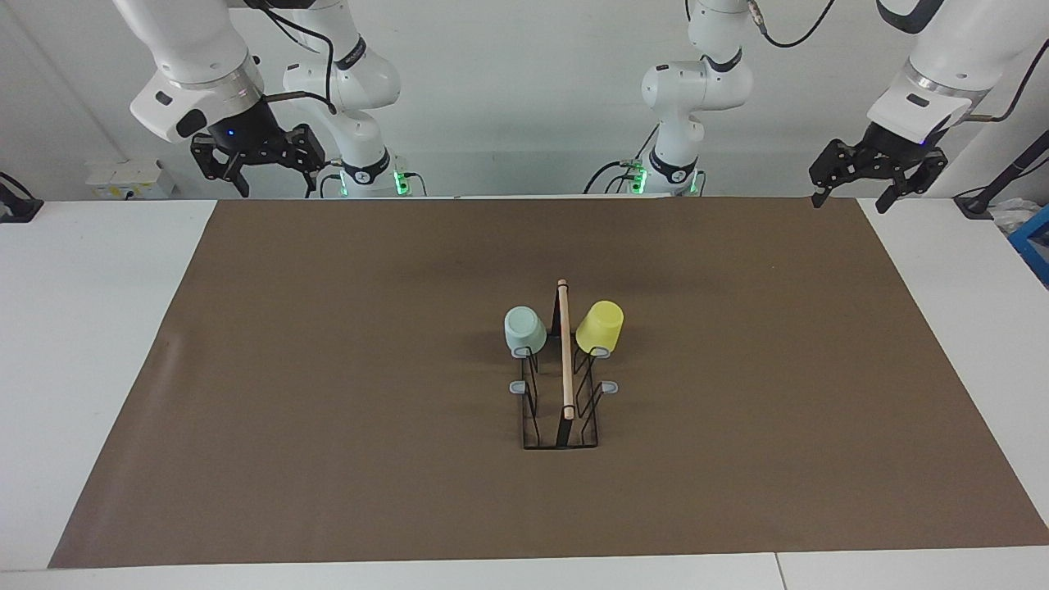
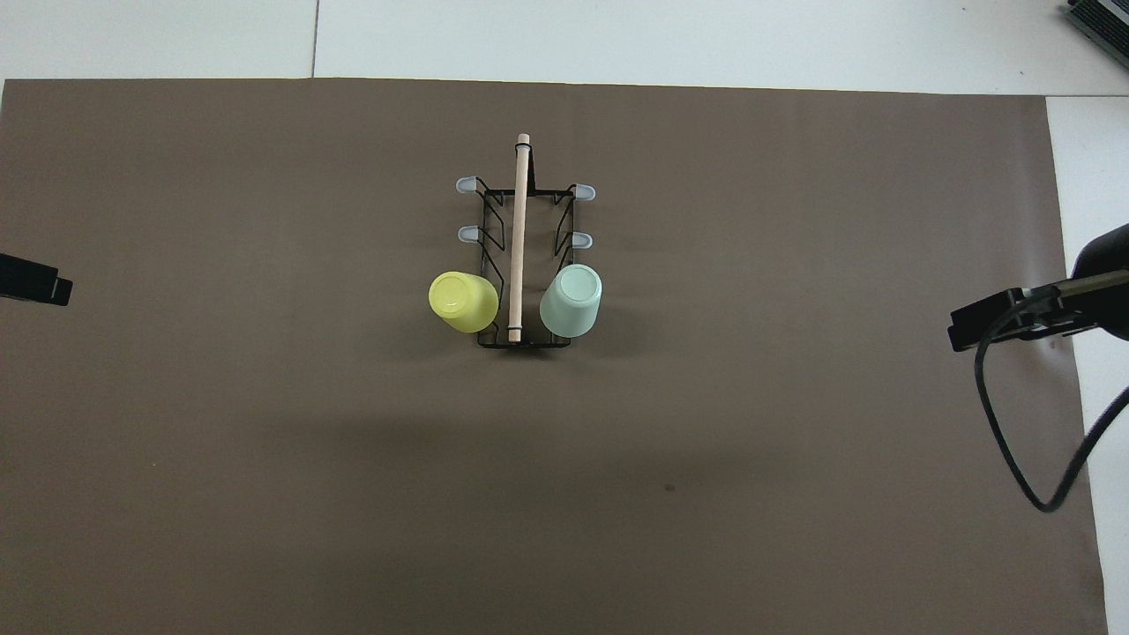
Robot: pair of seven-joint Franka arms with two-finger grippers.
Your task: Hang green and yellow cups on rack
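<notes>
The black wire rack [image 1: 564, 352] [image 2: 519, 238] with its wooden rod stands mid-mat. A mint green cup [image 1: 524, 330] [image 2: 571, 301] hangs upside down on the peg nearest the robots on the right arm's side. The yellow cup [image 1: 599, 328] [image 2: 463, 302] hangs the same way on the matching peg on the left arm's side. My right gripper [image 1: 277, 184] [image 2: 992, 319] is open and empty, raised over the middle of the mat's edge at the right arm's end. My left gripper [image 1: 849, 201] [image 2: 35, 280] waits open and empty by the middle of the mat's edge at the left arm's end.
A brown mat [image 1: 328, 369] covers most of the white table [image 1: 90, 328]. Several grey-tipped pegs [image 1: 517, 387] on the rack are bare. The right arm's cable [image 2: 1014, 459] loops above the mat's edge. A blue box [image 1: 1034, 242] sits at the left arm's end.
</notes>
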